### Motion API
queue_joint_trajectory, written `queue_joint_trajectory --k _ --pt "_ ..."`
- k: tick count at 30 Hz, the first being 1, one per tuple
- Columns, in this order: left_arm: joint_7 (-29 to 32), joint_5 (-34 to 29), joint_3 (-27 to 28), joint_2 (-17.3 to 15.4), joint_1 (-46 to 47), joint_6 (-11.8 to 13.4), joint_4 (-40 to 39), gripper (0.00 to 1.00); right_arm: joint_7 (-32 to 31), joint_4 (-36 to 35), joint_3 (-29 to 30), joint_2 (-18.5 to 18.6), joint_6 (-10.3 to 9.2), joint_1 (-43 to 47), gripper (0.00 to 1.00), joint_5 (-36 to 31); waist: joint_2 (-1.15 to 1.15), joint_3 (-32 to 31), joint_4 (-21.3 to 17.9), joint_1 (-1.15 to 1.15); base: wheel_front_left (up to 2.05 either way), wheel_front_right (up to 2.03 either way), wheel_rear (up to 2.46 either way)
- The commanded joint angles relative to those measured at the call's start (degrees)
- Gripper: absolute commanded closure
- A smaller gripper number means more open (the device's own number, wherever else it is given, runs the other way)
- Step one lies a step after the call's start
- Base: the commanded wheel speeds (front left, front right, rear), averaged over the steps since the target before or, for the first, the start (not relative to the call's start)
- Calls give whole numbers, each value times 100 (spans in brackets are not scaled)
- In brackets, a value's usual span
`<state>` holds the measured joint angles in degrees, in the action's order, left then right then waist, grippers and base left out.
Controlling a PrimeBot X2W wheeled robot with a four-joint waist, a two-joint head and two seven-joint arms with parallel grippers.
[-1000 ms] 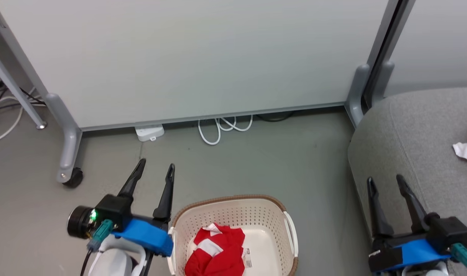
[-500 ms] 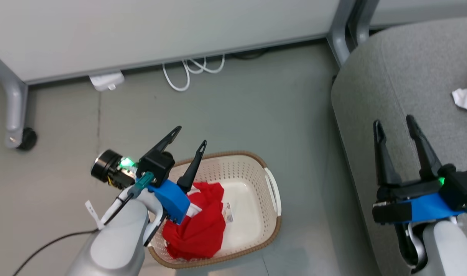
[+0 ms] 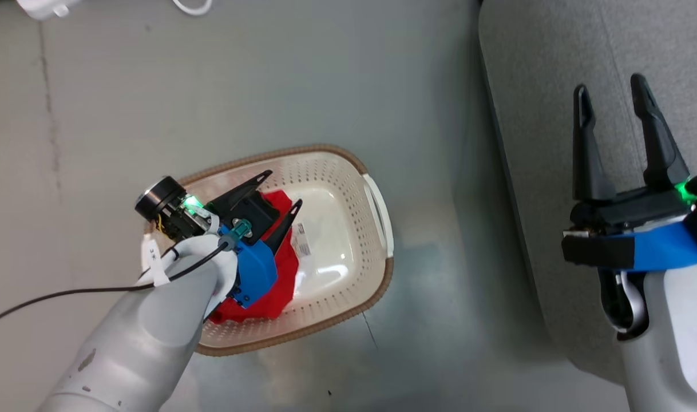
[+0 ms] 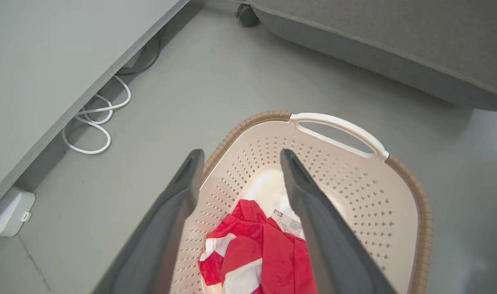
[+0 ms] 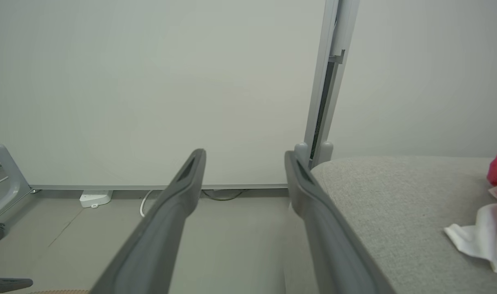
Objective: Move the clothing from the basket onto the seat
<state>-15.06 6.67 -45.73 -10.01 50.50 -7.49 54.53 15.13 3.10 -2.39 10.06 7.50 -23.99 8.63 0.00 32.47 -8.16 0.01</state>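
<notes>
site: looked like an office/lab test bay | proof: pale partition panel (image 5: 150, 81) on a grey castered leg (image 5: 11, 175) | white power strip (image 5: 94, 198) and looped cable (image 4: 96, 121) at the panel's foot | grey upholstered seat (image 5: 375, 192) beside the panel | bare grey floor (image 3: 268, 74) before the panel

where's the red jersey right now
In the head view the red jersey lies in the left half of the cream perforated basket, beneath the left gripper.

Two pale grey, rounded forearms (image 3: 137, 337) each ended in a blue bracket (image 3: 256, 269) and a black block (image 3: 629, 209). The left pincer (image 3: 282, 187) and right pincer (image 3: 609, 83) had long, dark, tapering fingers (image 3: 589, 160) and green lights (image 3: 191, 201). A teal plug (image 3: 241, 229), a thin black cable (image 3: 51, 296) and a white tag (image 3: 151, 260) marked the left wrist.
</notes>
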Motion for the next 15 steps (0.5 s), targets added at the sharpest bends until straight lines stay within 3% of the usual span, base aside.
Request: queue_joint_trajectory --k 1,15 --pt "-17 29 -110 -46 144 7 101 0 4 -43 -9 5 -2 -169 0 6 0 410 -202 -1 0 0 0" --pt "118 483 -1581 -234 1038 6 1245 0 4 -302 -5 -118 -2 -781 0 70 0 1670 -561 -1 0 0 0"
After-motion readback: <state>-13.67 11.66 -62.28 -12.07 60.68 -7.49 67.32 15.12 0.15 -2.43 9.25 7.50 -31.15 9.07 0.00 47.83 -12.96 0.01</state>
